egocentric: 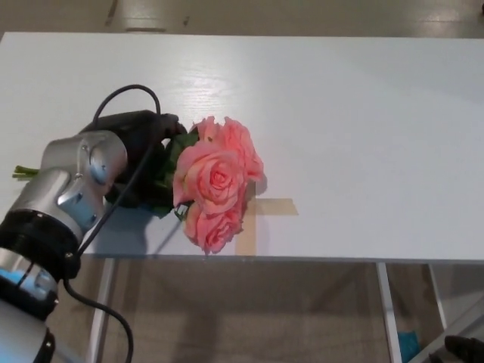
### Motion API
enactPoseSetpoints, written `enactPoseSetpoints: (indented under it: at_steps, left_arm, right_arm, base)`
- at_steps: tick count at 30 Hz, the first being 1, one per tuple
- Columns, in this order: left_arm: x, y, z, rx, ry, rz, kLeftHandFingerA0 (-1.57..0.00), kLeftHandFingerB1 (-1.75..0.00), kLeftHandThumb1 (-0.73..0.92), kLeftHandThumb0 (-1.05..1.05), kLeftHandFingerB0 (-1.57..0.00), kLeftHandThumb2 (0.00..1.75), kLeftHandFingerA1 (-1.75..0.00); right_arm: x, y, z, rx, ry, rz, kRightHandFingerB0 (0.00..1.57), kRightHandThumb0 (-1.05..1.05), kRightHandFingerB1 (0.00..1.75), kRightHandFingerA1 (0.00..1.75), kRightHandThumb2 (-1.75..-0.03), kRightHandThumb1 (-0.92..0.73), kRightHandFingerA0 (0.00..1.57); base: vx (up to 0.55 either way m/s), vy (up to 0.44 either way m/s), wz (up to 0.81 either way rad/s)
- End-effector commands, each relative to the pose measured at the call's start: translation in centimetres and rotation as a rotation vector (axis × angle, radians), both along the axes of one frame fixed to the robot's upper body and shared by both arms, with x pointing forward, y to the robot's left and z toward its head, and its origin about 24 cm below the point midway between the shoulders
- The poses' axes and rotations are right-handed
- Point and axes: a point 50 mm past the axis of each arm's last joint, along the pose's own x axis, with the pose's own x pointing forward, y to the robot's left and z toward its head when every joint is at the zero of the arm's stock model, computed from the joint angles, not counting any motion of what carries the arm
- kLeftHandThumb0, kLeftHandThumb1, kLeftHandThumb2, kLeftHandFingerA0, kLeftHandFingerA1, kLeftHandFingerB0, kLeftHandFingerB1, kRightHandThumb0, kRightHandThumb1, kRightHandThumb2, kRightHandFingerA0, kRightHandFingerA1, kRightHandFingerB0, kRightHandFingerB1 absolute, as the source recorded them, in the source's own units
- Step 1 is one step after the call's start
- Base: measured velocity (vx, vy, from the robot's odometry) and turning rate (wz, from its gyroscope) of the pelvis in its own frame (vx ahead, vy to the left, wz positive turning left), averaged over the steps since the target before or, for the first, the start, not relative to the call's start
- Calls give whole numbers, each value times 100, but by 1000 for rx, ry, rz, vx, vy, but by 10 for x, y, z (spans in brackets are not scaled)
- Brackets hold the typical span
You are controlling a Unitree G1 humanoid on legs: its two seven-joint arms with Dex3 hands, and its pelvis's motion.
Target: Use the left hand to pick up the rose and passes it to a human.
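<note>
1. Start at the near edge of the bench (363,151). The lowest bloom of the rose (215,181) hangs at or just past that edge, beside the tan tape cross (253,215). Lift before you swing outward, so the petals do not drag on the edge.
2. Check the grip. The left hand (140,155) is wrapped around the leafy part of the stem just behind the blooms, with its dark fingers closed on the foliage. The silver forearm covers much of the hand, so the grip looks secure, but you cannot confirm how the thumb sits.
3. Keep the pressure on the stem and leaves only. Do not let the fingers ride forward onto the petals; they will likely crush.
4. Note the stem ends (23,171) showing at the far left, behind the forearm. Keep them clear of the black cable (125,94) when you raise the arm.
5. Hold the blooms tilted up and away from the robot. No person is in view yet, and the right hand only just shows at the bottom right corner.
</note>
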Motion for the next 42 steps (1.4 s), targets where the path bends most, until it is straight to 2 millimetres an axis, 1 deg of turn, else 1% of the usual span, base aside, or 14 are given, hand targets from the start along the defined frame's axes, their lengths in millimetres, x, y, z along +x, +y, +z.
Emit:
enactPoseSetpoints:
  at_steps: [1,4,7,10,11,12,13,18,23,26,31,34,41,42]
  left_arm:
    - [-7,-3,-22,78,11,-27,-69,-38,68,-27,-57,60,-113]
    - [-8,-6,-24,101,4,-39,-106,-47,75,-20,-76,63,-73]
    - [-8,-7,-24,90,-7,-41,-103,-49,76,-19,-80,62,-83]
    - [-8,-7,-24,58,-23,-37,-92,-43,79,-19,-64,64,-61]
    - [-8,-7,-23,51,-32,-39,-88,-42,79,-19,-62,63,-63]
    - [-9,-7,-23,43,-46,-40,-84,-42,79,-20,-63,63,-67]
    - [-9,-7,-23,29,-57,-41,-84,-42,78,-21,-62,63,-75]
    - [-11,-8,-24,-5,-73,-41,-85,-43,79,-21,-65,63,-72]
    - [-11,-7,-24,-55,-111,-31,-78,-44,77,-24,-66,64,-102]
    - [-11,-7,-24,-83,-124,-20,-82,-43,79,-23,-65,63,-96]
    - [-8,-3,-17,-193,-163,27,-73,-43,78,-22,-65,63,-115]
    - [-5,-3,-5,-284,-196,58,-66,-65,77,-21,-83,66,-145]
    - [-3,-6,13,-419,-264,73,-59,-94,80,-18,-76,61,-159]
    - [-3,-7,16,-424,-270,69,-59,-88,81,-18,-77,60,-160]
  right_arm:
    - [3,-2,2,0,-6,2,29,-56,47,57,-94,-64,51]
    - [3,-1,2,-4,-4,4,28,-55,47,57,-94,-63,51]
    - [4,-1,3,-5,-4,5,28,-55,47,57,-94,-63,51]
    - [4,-1,3,0,-7,3,28,-55,47,57,-95,-63,51]
    - [4,-1,3,2,-8,1,29,-55,47,57,-95,-63,51]
    - [4,-1,3,2,-6,2,36,-52,32,44,-63,-78,60]
    - [5,-1,3,2,-6,2,30,-56,47,58,-94,-64,52]
    - [4,-1,3,5,-6,-1,30,-57,47,58,-94,-64,53]
    - [6,-1,4,7,-10,-2,30,-56,47,58,-94,-64,53]
    - [6,-1,4,9,-10,-8,31,-57,47,58,-94,-64,53]
    - [6,-1,4,2,-6,-2,32,-57,48,58,-94,-64,53]
    - [6,-2,4,2,-7,0,32,-57,48,58,-94,-64,53]
    - [5,-2,3,-3,0,-3,32,-55,48,58,-95,-63,51]
    - [5,-2,3,-4,2,-2,40,-52,33,44,-64,-77,59]
  base:
    - [0,0,0]
    - [0,0,0]
    - [0,0,0]
    - [0,0,0]
    - [0,0,0]
    - [0,0,0]
    - [0,0,0]
    - [0,0,0]
    - [0,0,0]
    - [0,0,0]
    - [0,0,0]
    - [0,0,0]
    - [0,0,0]
    - [0,0,0]
